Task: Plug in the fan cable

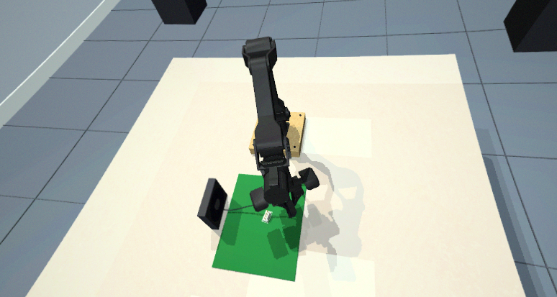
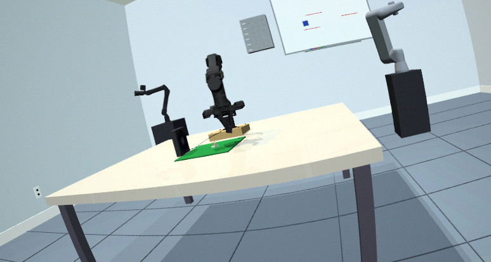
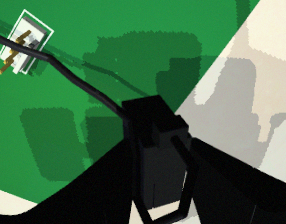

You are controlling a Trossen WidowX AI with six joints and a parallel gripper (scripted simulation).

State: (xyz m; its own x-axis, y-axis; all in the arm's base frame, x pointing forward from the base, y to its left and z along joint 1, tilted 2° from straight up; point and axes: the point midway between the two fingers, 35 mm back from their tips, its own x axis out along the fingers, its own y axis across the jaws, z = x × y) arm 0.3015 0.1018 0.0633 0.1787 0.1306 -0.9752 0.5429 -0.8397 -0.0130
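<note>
The green board lies flat on the table. The white four-pin header stands on it, its brass pins bare, at the upper left of the wrist view. My gripper is shut on the black plug and holds it above the board, toward the board's right side in the top view, beside the header and apart from it. The fan's cable runs from the plug past the header to the black fan.
The fan stands upright at the board's left edge. The wooden base block lies behind the board, under the arm. In the wrist view the cable crosses over the header and a loop of it hangs at the plug's near end.
</note>
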